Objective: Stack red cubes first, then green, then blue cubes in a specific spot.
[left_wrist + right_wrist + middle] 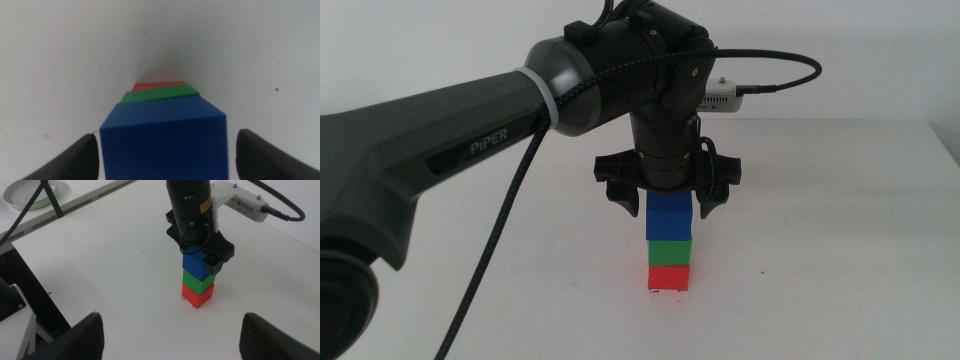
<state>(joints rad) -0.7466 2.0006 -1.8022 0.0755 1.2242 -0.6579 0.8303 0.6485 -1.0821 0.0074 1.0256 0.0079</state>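
While jaws stand wide, left gripper [668,203] straddles blue cube [669,217] | right gripper [170,330] wide

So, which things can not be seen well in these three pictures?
- Pen marks of the spot: only bits peek out from under the small matte red cube in the middle and right wrist views.
- Red cube and matte green cube: only slivers in the left wrist view, behind the dark blue cube.
- Left gripper: finger contact with the blue cube unclear.
- Right gripper: fingertips cut off.
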